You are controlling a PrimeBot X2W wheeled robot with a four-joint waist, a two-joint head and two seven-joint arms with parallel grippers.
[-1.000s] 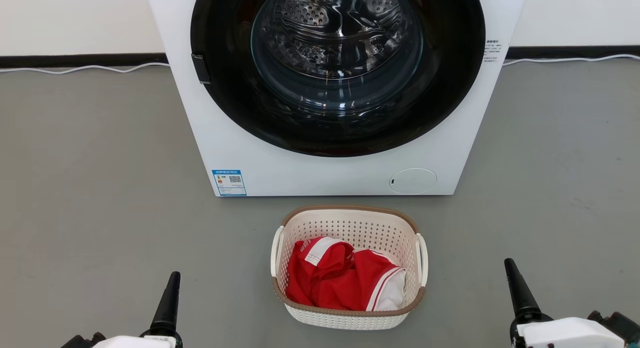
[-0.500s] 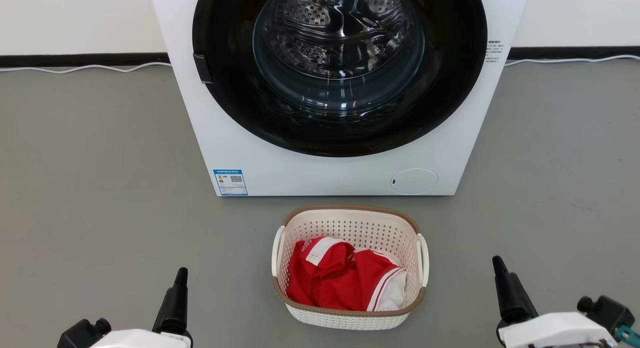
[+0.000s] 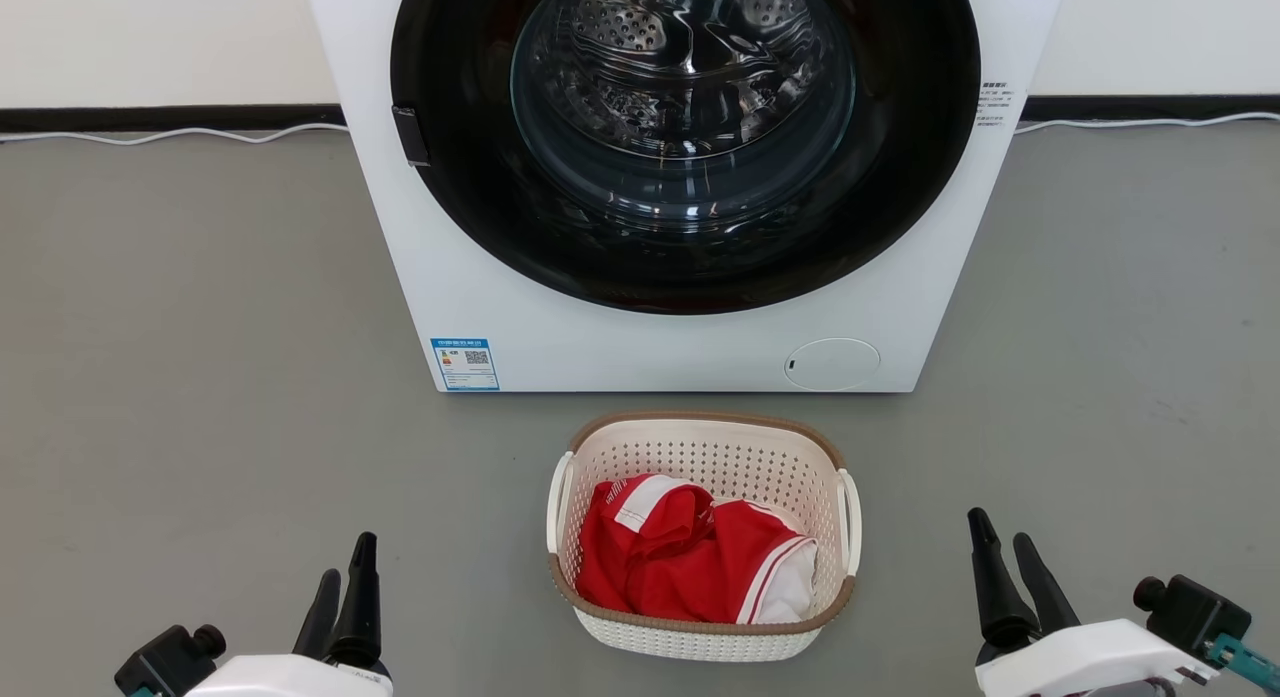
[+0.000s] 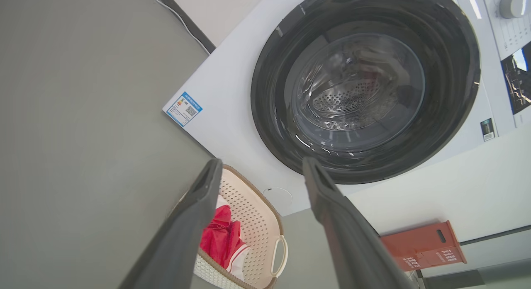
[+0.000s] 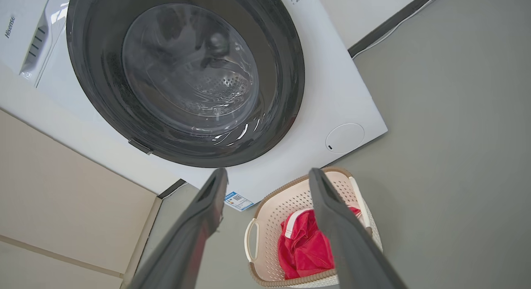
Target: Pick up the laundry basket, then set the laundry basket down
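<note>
**Wrists rolled, nothing held**

Since a second ago both wrists have turned, so each shows two fingers [image 3: 360,602]: my left gripper [image 3: 347,559] at the laundry basket's [image 3: 700,625] 8 o'clock, my right gripper [image 3: 998,529] at its 4, both spread wide and empty. The basket sits on the grey floor [image 3: 200,377] at the washing machine's [image 3: 600,347] 6 o'clock, red-and-white garment [image 3: 680,567] inside. The left wrist view adds an orange box [image 4: 423,245]; there a finger hides part of the basket.

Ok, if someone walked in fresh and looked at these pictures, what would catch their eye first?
The big white washer stands at the top middle, its steel drum showing through the round dark door. Just in front of it on the grey floor sits the basket, with a bright red garment inside. The left gripper and right gripper stand open at the lower corners, clear of the basket.
</note>
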